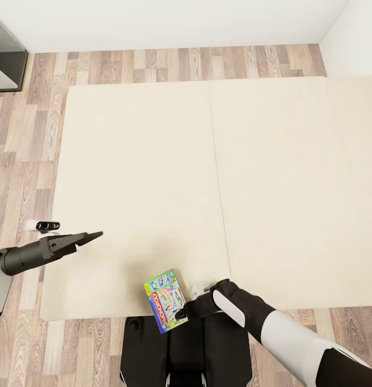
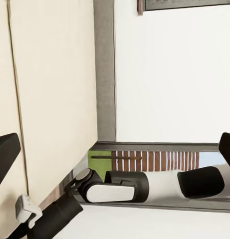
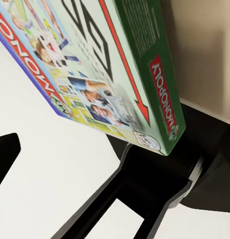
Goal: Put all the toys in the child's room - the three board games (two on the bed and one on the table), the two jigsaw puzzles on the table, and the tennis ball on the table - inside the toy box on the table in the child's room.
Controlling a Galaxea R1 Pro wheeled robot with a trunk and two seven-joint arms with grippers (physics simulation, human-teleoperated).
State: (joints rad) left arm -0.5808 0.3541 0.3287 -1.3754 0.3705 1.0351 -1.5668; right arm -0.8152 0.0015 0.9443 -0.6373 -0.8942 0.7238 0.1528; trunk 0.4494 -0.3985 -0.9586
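Monopoly box [image 1: 165,301] at bed [image 1: 154,177] edge, beside open right pincer [image 1: 192,306]; left pincer [image 1: 89,236] state unclear.

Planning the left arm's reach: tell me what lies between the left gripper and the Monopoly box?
Bare beige mattress, seen in the head view, separates left gripper from Monopoly box.

white-shelled arms, black joints; left gripper [image 1: 94,235] black, tapered; dark base below
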